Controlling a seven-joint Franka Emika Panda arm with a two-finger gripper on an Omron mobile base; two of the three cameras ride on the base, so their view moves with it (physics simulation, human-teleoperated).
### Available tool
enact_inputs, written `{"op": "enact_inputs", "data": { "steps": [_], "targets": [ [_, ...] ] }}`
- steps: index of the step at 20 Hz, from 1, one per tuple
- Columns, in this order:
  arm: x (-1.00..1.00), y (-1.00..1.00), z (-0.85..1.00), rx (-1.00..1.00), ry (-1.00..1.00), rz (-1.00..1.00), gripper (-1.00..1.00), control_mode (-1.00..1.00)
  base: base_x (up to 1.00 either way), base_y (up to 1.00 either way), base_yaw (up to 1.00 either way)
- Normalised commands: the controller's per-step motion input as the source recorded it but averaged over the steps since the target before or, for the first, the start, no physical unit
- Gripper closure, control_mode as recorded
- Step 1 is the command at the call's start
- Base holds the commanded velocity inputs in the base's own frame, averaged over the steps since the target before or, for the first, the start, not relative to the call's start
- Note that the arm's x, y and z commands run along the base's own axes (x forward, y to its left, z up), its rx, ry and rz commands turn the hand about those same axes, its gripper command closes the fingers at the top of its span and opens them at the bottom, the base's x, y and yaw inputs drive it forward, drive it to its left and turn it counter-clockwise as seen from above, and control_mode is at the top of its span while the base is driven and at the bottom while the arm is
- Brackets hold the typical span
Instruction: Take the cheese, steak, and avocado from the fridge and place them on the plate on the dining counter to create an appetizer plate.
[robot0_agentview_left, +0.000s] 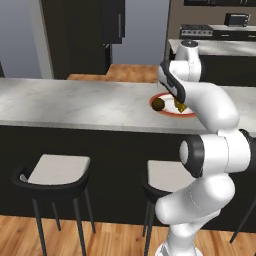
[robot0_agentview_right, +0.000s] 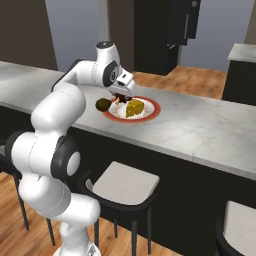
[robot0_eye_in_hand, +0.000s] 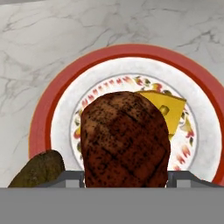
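The plate (robot0_eye_in_hand: 43, 113), red-rimmed with a whitish middle, lies on the dining counter (robot0_agentview_left: 75, 100) (robot0_agentview_right: 200, 125). My gripper (robot0_eye_in_hand: 125, 179) (robot0_agentview_right: 119, 98) hangs just over it, shut on the steak (robot0_eye_in_hand: 124, 140), a reddish-brown grilled lump that covers the plate's centre in the hand view. The yellow cheese (robot0_eye_in_hand: 168, 109) (robot0_agentview_right: 134, 107) wedge rests on the plate (robot0_agentview_right: 152, 111) behind the steak. A dark olive-brown avocado (robot0_eye_in_hand: 39, 168) (robot0_agentview_right: 103, 104) (robot0_agentview_left: 158, 103) sits at the plate's left rim (robot0_agentview_left: 165, 113). The fridge is out of view.
Black stools with grey seats (robot0_agentview_left: 57, 170) (robot0_agentview_right: 125, 185) stand along the counter's near side, below the arm. Tall dark cabinets (robot0_agentview_left: 80, 35) rise beyond the counter. A second counter with appliances (robot0_agentview_left: 220, 47) is at the back right. Marbled top stretches bare to both sides.
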Motion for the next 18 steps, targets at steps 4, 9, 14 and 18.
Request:
{"op": "enact_inputs", "data": {
  "steps": [4,9,14,18],
  "targets": [
    [0.02,0.0,-0.17,0.0,0.0,0.0,1.0,-1.0,0.0,0.0,0.0],
    [0.14,0.0,-0.02,0.0,0.0,0.0,1.0,-1.0,0.0,0.0,0.0],
    [0.15,0.03,-0.01,0.0,0.0,0.0,1.0,-1.0,0.0,0.0,0.0],
    [0.01,0.07,0.0,0.0,0.0,0.0,1.0,-1.0,0.0,0.0,0.0]
  ]
}}
